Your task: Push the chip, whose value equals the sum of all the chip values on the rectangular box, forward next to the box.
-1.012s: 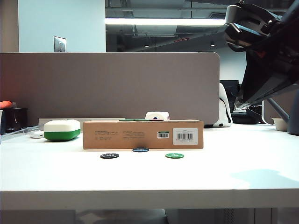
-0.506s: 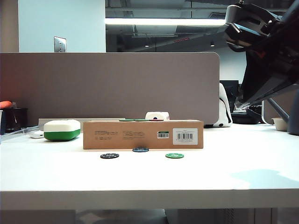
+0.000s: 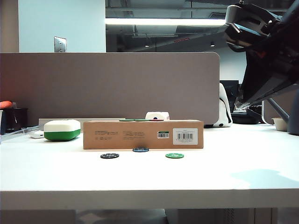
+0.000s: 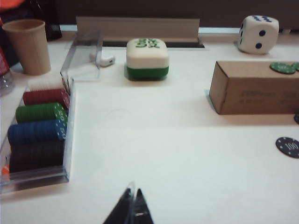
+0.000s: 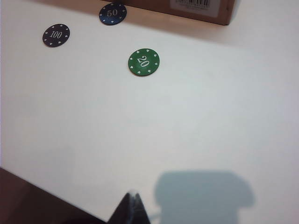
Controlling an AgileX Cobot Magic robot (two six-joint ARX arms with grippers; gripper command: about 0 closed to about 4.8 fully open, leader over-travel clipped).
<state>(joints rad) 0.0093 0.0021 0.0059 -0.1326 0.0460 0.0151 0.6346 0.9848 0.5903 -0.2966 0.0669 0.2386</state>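
Your left gripper (image 4: pixel 131 207): fingers pressed together, empty, low over table well left of rectangular box (image 3: pixel 143 134). Black 100 chip (image 3: pixel 109 156) before box; blue 50 chip (image 3: pixel 140 150) just beside box front; green 20 chip (image 3: pixel 174 156) right. Your right gripper (image 5: pixel 131 208): closed, empty, well before box.

Blue chip (image 3: pixel 140 150) beside cardboard box (image 3: pixel 143 134)
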